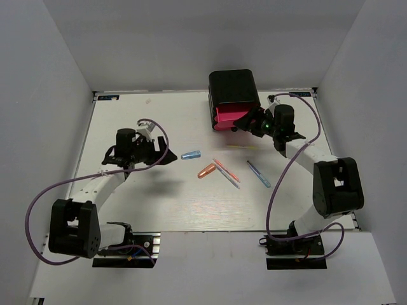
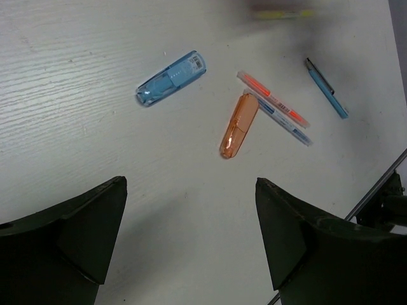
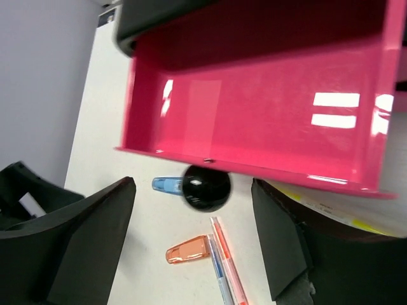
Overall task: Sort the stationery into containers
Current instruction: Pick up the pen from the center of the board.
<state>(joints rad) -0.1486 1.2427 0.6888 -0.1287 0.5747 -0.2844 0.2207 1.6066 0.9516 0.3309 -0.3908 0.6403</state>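
Observation:
The black box (image 1: 233, 89) stands at the back with one pink drawer (image 1: 226, 119) pulled out; the drawer (image 3: 254, 108) shows nothing inside. My right gripper (image 3: 192, 183) is open, its jaws either side of the drawer's black knob (image 3: 206, 187) without touching it. On the table lie a blue capsule (image 2: 170, 78), an orange capsule (image 2: 239, 126), an orange pen (image 2: 272, 99), a thin blue pen (image 2: 283, 122), a light-blue pen (image 2: 327, 88) and a yellow stick (image 2: 280, 14). My left gripper (image 2: 191, 182) hangs open over bare table, short of the capsules, holding nothing.
White walls enclose the table (image 1: 159, 203) on the left, back and right. Purple cables (image 1: 280, 171) loop from both arms, the right one passing close to the light-blue pen (image 1: 258, 173). The yellow stick (image 1: 238, 147) lies just in front of the drawer.

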